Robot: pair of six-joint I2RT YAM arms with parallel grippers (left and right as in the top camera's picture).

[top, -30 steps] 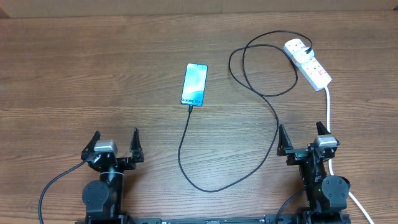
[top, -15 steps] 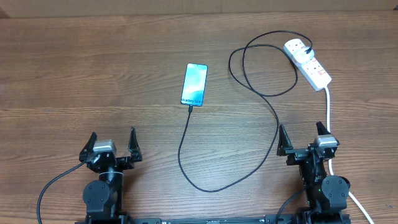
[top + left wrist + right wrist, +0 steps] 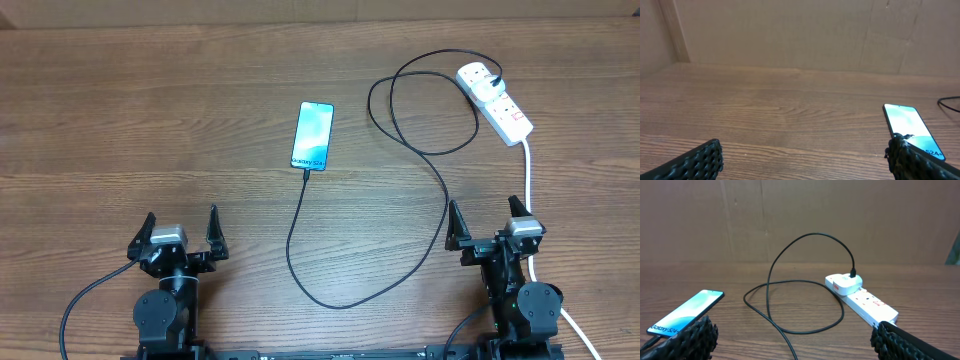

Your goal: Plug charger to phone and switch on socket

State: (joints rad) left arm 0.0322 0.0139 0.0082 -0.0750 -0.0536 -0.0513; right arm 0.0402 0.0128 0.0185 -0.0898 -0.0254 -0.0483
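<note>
Charger cable (image 3: 290, 238) looks seated in smartphone (image 3: 313, 135); left pincer (image 3: 181, 215) and right pincer (image 3: 483, 208) gape empty; power strip (image 3: 497, 100) awaits switching on.

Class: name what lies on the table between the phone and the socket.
Only the charger, its black cable looping; the overhead view shows it clearest.

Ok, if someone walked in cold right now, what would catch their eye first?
The phone, screen glowing blue-teal, lies mid-table. The black charger cable loops from its near short edge to the white power strip at the far right. The left gripper and right gripper sit open at the near edge, holding nothing.
</note>
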